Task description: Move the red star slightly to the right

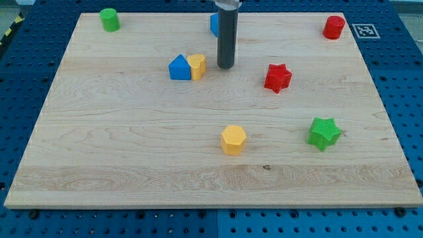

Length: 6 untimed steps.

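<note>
A: Logging position: my tip (226, 67) rests on the table (132, 165), just right of the yellow block (197, 67) and blue block (179, 67), left of the red star (277, 77).

B: Why there?

A: Likely staging on the star's left, so a rightward push moves it slightly right. Not touching yet.

B: End effector?

A: Bare rod; nothing grasped, nothing to clench.

no readable words or numbers, only a black-and-white square marker (363, 30) — on the blue pegboard (403, 79)
</note>
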Each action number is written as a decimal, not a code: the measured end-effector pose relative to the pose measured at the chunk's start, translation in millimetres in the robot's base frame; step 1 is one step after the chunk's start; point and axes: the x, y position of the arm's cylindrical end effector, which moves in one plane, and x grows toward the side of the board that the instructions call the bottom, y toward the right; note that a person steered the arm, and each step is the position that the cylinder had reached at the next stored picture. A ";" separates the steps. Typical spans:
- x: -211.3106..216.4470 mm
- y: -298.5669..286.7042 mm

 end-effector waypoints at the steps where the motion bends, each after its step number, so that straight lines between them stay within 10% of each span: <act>1: 2.8 0.0; 6: -5.7 93.7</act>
